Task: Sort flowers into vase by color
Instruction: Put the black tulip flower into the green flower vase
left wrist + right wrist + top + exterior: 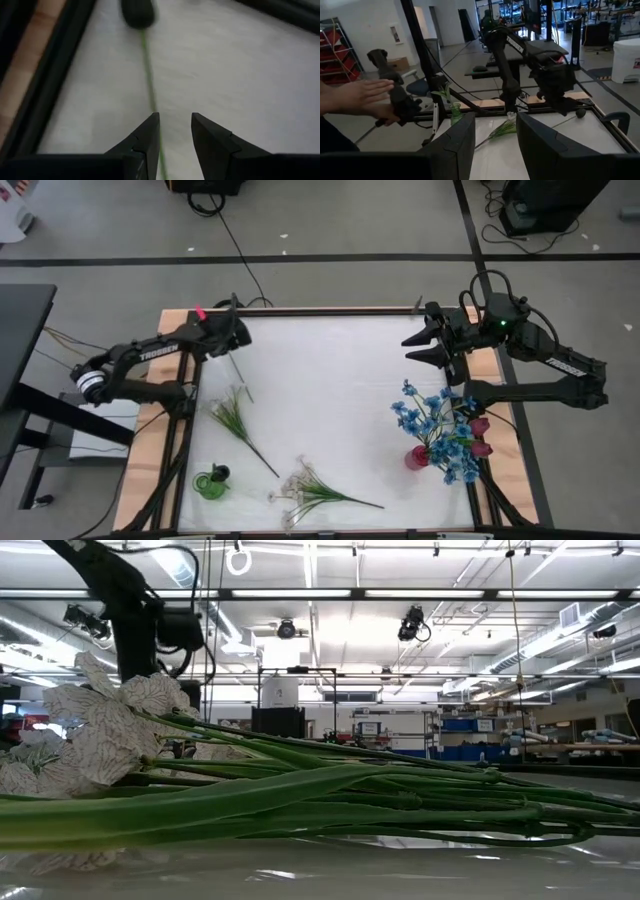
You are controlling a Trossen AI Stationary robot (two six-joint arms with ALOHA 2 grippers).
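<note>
1. left gripper is at the far left of the white table, fingers parted, with nothing between them.
2. a dark-budded flower lies just beside that gripper; its green stem runs under the fingers.
3. right gripper is raised at the far right, jaws apart and empty.
4. blue flowers and dark red tulips stand in the red vase.
5. green vase stands near left; a white spray and a green sprig lie on the table.
</note>
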